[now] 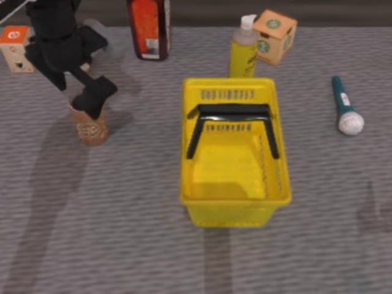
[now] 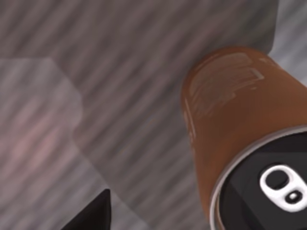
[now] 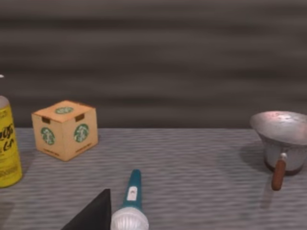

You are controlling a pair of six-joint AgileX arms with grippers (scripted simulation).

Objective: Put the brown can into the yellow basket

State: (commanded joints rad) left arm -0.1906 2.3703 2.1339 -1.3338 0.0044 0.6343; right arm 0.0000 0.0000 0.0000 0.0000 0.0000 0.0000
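The brown can [image 1: 90,130] stands upright on the table's left side, well left of the yellow basket [image 1: 233,214]. My left gripper [image 1: 95,101] hangs just over the can's top, open, with nothing held. In the left wrist view the can [image 2: 230,110] fills the right side of the frame with its dark silver-rimmed top showing, and one black fingertip [image 2: 96,215] sits apart from it. The basket sits in the middle with its black handles [image 1: 233,111] folded across the opening. My right gripper is outside the top view; its own view shows one fingertip [image 3: 96,213], open and holding nothing.
A dark bottle with a red-orange label [image 1: 149,27] and a small orange-and-white carton [image 1: 15,46] stand at the back left. A yellow bottle [image 1: 243,55] and a tan box [image 1: 274,35] stand behind the basket. A teal microphone [image 1: 346,107] lies right. A metal pan [image 3: 283,139] shows in the right wrist view.
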